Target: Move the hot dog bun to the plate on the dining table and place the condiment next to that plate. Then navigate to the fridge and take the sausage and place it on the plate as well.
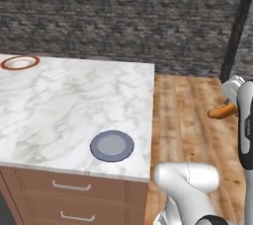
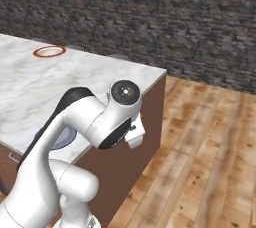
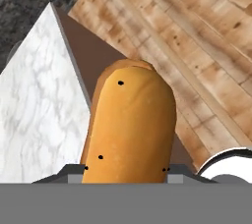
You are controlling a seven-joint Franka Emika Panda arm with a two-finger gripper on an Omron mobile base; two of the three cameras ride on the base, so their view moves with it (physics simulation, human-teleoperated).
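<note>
Out over the wood floor, past the edge of the marble surface, our gripper is grasping the bun. The plate waits bare near the front edge, so placing the bun is still left. We see no writing anywhere but on the arm

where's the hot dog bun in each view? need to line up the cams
Left base view: hot dog bun at the right edge, over the wood floor, held in the gripper.
Right base view: I can't make it out.
Hand view: bun fills the centre, between the fingertips.
Shared landmark: the dining table of white marble.
</note>
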